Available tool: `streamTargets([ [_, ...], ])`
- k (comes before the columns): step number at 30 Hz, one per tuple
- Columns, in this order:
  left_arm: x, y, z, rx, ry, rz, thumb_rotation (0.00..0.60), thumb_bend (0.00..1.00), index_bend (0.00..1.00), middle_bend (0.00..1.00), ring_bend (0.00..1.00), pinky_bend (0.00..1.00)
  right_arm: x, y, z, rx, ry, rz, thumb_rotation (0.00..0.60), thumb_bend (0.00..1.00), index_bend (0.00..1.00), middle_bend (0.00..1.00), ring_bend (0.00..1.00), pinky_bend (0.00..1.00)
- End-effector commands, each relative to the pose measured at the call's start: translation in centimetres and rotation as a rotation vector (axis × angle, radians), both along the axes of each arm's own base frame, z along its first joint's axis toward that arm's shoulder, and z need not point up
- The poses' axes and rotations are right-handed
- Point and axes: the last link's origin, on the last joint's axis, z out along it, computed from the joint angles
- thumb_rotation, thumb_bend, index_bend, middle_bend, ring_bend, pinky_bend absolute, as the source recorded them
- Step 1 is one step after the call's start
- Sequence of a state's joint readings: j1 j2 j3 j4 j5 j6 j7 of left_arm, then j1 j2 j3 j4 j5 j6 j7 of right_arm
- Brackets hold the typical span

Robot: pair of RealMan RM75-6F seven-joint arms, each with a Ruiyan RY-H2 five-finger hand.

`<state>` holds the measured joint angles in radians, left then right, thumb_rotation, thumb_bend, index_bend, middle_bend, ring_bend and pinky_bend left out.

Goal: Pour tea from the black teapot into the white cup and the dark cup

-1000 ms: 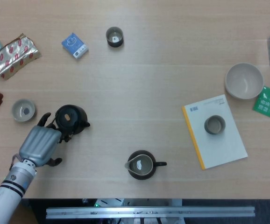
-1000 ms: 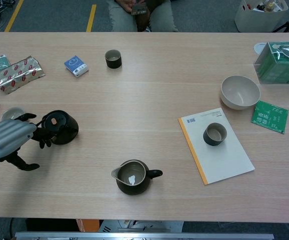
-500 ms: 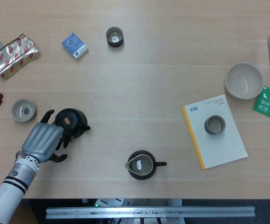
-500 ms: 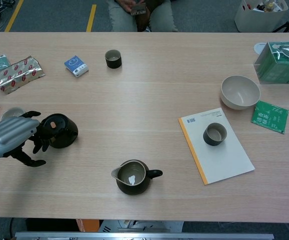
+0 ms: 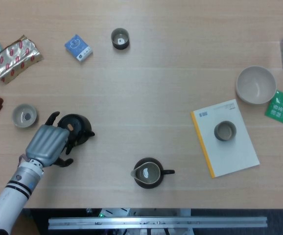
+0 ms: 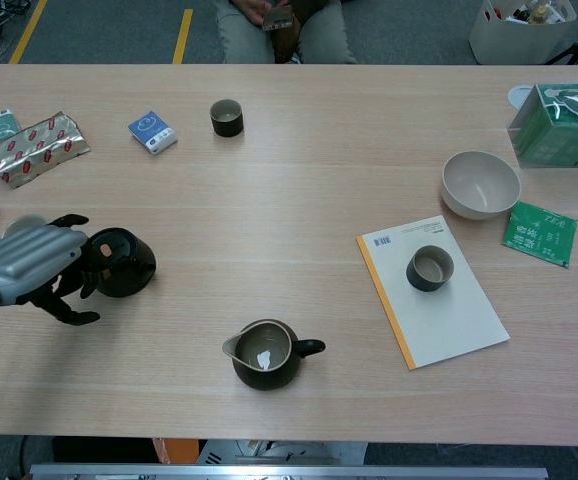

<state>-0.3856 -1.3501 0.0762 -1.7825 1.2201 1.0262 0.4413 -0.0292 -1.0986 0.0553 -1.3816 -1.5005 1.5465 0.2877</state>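
Since the earlier frame the left hand (image 5: 46, 143) has slid further onto the black teapot (image 5: 78, 129), its fingers now curled over the pot's left side. From the head view, that hand wraps the pot at the near left of the table (image 5: 146, 88); whether the grip is firm cannot be told. The white cup (image 5: 24, 115) stands just left of the hand. The dark cup (image 5: 120, 38) sits well away at the far side, beside a blue packet (image 5: 78, 47). A dark pitcher (image 5: 148, 173) rests near the front edge, and a grey cup (image 5: 225, 130) stands on a notebook (image 5: 232, 154) to the right.

From the chest view, the left hand (image 6: 31, 265) covers the left of the black teapot (image 6: 126, 263), dark fingertips (image 6: 87, 289) touching its body. The white cup is mostly hidden behind the hand. The dark cup (image 6: 227, 117) stands far off; the right hand appears in neither view.
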Motion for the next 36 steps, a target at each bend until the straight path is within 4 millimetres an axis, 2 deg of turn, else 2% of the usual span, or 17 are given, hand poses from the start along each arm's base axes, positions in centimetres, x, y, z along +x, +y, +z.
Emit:
streamTargets([
  [1,0.1,0.1,0.0,0.004,-0.002,-0.002,0.518,0.17,0.75,0.91,0.69,0.0,0.0,0.0,0.0,-0.001,0.001,0.0,0.6,0.12,0.36,0.32,0.18,0.22],
  [8,0.5,0.6,0.1,0.013,-0.019,-0.001,0.332,0.17,0.81,0.94,0.73,0.0,-0.1,-0.1,0.0,-0.002,0.001,-0.004,0.6,0.12,0.36,0.32,0.18,0.22],
  [10,0.5,0.7,0.1,0.015,-0.023,0.0,0.262,0.16,0.82,0.94,0.73,0.0,-0.1,-0.1,0.0,-0.004,0.001,-0.005,0.6,0.12,0.36,0.32,0.18,0.22],
  [13,0.5,0.9,0.1,0.019,-0.036,0.01,0.205,0.15,0.83,0.94,0.73,0.0,0.0,-0.1,0.1,-0.006,0.001,-0.004,0.6,0.12,0.36,0.32,0.18,0.22],
  [18,0.4,1.1,0.1,0.039,-0.052,0.024,0.156,0.14,0.85,0.95,0.74,0.0,0.0,-0.1,0.1,-0.006,0.002,-0.005,0.6,0.12,0.36,0.32,0.18,0.22],
  [23,0.6,1.7,0.5,0.1,-0.09,0.036,0.153,0.14,0.88,0.98,0.78,0.0,0.1,-0.2,0.1,-0.005,0.003,-0.001,0.6,0.12,0.36,0.32,0.18,0.22],
  [30,0.9,2.3,1.7,0.189,-0.139,0.034,0.148,0.14,0.91,1.0,0.8,0.0,0.3,-0.4,0.0,-0.003,0.003,0.003,0.6,0.12,0.36,0.32,0.18,0.22],
  [36,0.8,3.1,3.1,0.304,-0.181,0.028,0.1,0.14,0.95,1.0,0.84,0.0,0.4,-0.4,-0.1,-0.001,0.004,0.009,0.6,0.12,0.36,0.32,0.18,0.21],
])
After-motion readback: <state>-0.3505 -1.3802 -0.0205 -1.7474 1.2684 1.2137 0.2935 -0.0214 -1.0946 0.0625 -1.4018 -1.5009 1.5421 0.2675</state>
